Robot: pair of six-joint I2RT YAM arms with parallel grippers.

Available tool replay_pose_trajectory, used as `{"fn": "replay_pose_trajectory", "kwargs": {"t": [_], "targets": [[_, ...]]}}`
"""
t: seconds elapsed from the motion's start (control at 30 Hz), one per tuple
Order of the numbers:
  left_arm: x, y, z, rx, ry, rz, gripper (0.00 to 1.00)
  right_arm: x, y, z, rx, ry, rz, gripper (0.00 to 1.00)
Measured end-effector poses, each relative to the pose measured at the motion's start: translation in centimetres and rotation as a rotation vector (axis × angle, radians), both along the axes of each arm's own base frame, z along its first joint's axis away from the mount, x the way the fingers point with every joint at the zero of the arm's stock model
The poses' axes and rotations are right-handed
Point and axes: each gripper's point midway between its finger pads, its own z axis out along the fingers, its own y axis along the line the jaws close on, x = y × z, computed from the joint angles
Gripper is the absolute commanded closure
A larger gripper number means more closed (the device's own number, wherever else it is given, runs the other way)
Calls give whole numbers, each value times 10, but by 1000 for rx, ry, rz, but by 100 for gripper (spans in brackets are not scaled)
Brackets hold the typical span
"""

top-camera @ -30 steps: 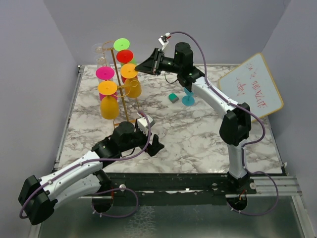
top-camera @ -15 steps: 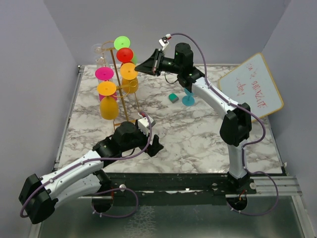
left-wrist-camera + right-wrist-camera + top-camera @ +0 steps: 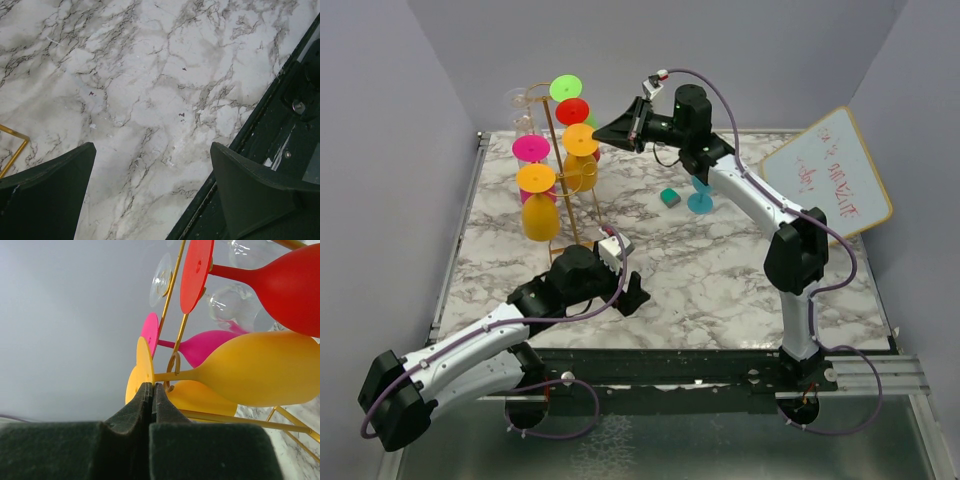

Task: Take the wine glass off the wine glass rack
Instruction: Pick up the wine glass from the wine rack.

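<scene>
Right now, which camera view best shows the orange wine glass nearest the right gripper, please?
The right wrist view: the orange wine glass shows foot, stem and bowl side-on, close up. The top external view shows it small, mostly its round foot. The left wrist view shows none of it.

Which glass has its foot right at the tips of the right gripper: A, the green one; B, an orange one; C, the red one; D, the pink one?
B: in the right wrist view the shut tips of the right gripper sit at the rim of the orange glass's round foot.
</scene>
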Motion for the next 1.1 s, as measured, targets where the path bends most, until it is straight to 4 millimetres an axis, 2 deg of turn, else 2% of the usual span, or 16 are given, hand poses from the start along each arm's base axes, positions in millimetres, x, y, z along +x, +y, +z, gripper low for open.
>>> {"fn": "replay_pose_trajectory", "kwargs": {"t": [0.37, 0.63, 1.1], "targets": [[0, 0, -6, 17, 15, 1, 1, 5, -7, 7, -11, 45, -19, 99], [1, -1, -8, 28, 26, 1, 1, 12, -13, -5, -45, 98, -47, 99], [1, -1, -7, 31, 28, 1, 1, 20, -20, -7, -48, 114, -76, 100]]}}
